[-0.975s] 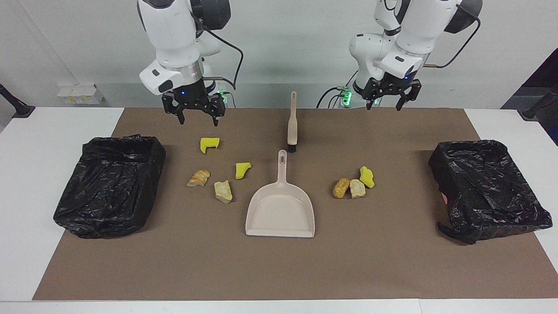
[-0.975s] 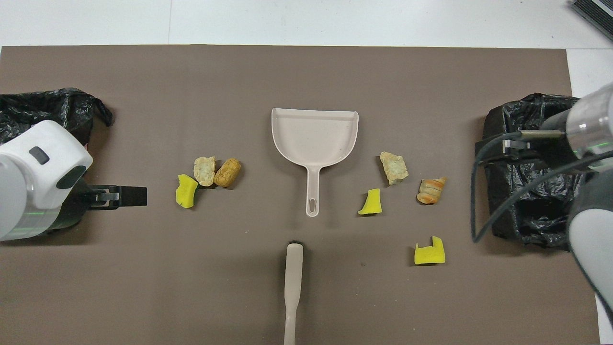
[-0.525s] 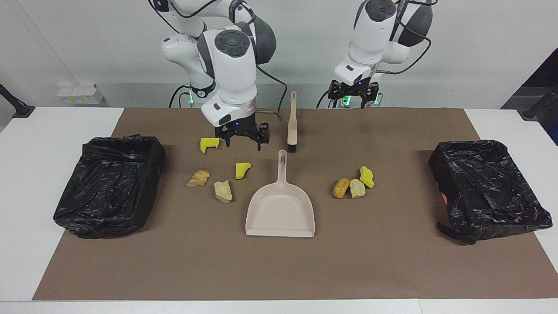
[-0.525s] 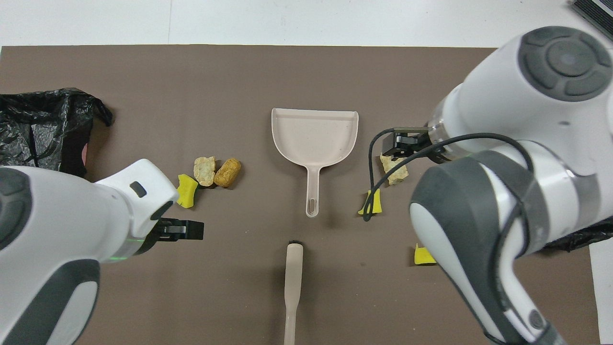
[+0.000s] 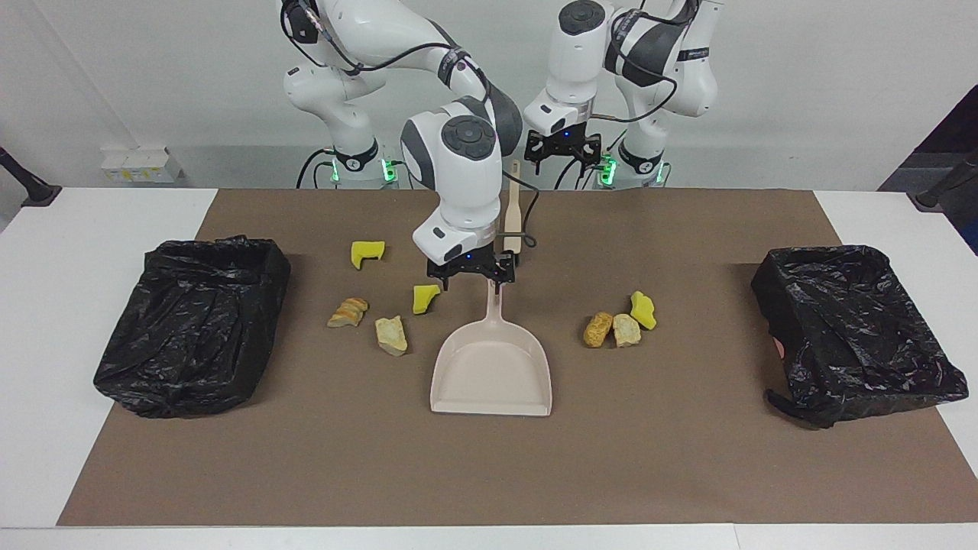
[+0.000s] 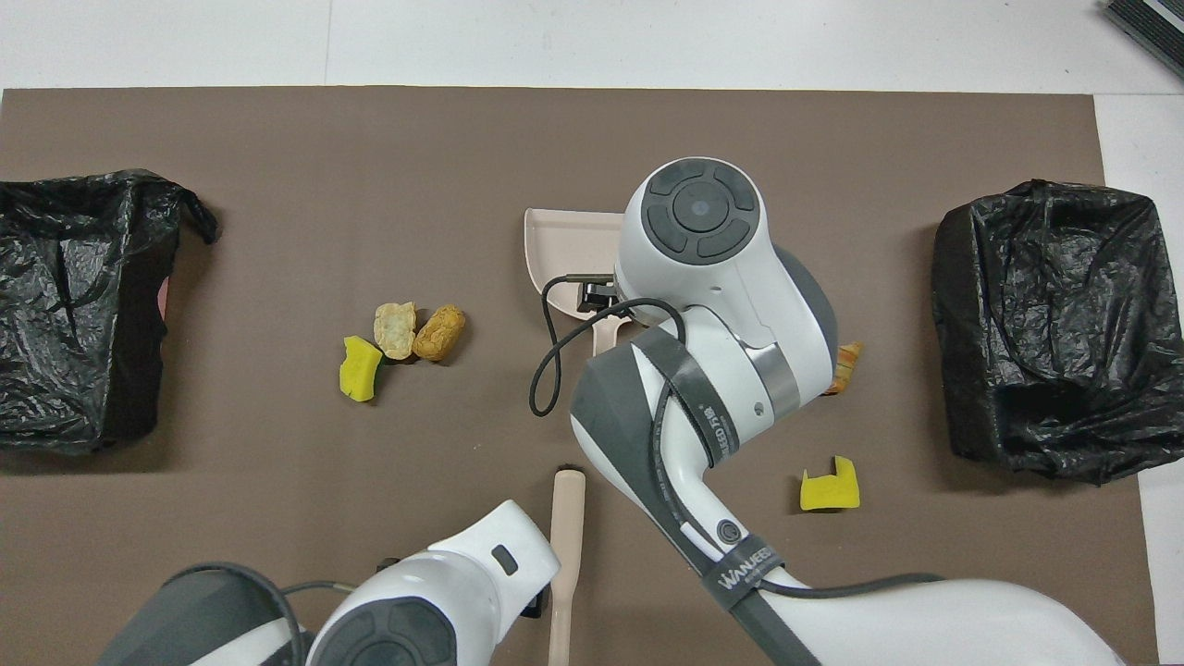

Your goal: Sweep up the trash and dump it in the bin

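While both spread, empty hands reach, right hand [image 5: 473, 280] must clasp dustpan [image 5: 493, 371], left hand [image 5: 562, 155] brush [image 5: 513, 218].

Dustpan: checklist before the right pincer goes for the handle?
1. Right pincer open: ok.
2. Right pincer over the handle of the dustpan: ok. Fingers either side of the handle: cannot tell.
3. Dustpan flat on the mat, nothing in it: ok.
4. Left pincer open, up beside the handle end of the brush: ok. Brush gripped: not ok, it lies free on the mat.
5. Trash all on the mat, seven chunks in two groups either side of the dustpan, none under the right pincer: ok.
6. Bins in place at both ends of the mat: ok.
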Controlling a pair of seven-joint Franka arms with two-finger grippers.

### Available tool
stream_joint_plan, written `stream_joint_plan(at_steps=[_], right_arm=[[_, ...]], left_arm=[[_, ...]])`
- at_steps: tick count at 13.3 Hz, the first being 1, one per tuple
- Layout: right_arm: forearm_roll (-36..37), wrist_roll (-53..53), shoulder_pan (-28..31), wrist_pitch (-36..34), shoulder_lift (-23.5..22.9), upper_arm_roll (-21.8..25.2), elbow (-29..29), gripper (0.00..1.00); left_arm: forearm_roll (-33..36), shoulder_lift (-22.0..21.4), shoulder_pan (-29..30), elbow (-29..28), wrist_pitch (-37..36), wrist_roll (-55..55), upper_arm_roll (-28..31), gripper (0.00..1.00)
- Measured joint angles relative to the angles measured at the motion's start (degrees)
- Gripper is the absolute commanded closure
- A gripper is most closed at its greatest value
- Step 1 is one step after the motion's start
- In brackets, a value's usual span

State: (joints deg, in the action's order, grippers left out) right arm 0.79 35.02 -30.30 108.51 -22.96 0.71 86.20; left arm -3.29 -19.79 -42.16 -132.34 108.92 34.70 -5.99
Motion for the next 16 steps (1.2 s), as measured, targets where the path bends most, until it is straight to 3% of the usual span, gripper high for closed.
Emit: stream_joint_plan(at_steps=[5, 10, 13, 16], right_arm=[[-0.08, 3.26, -1.93, 5.59, -3.46, -0.05, 2.23, 0.0], [-0.09, 3.41, -3.01, 12.66, -4.23, -0.06, 8.48, 0.03], [-0.09, 3.41, -3.06, 13.0, -4.03, -0.06, 9.38, 0.37], [-0.09, 3.41, -3.26, 13.12, -3.63, -0.12, 9.4, 0.6]], left_arm=[[-0.06, 1.34, -10.87, -9.48, 13.44, 10.56, -0.05, 0.0], [-0.07, 7.37, -13.78, -10.64, 18.48, 16.46, 0.01, 0.0], [-0.07, 8.88, -14.08, -10.64, 18.88, 17.46, 0.02, 0.0], [-0.07, 9.14, -14.66, -10.66, 19.09, 18.16, 0.0, 0.03]])
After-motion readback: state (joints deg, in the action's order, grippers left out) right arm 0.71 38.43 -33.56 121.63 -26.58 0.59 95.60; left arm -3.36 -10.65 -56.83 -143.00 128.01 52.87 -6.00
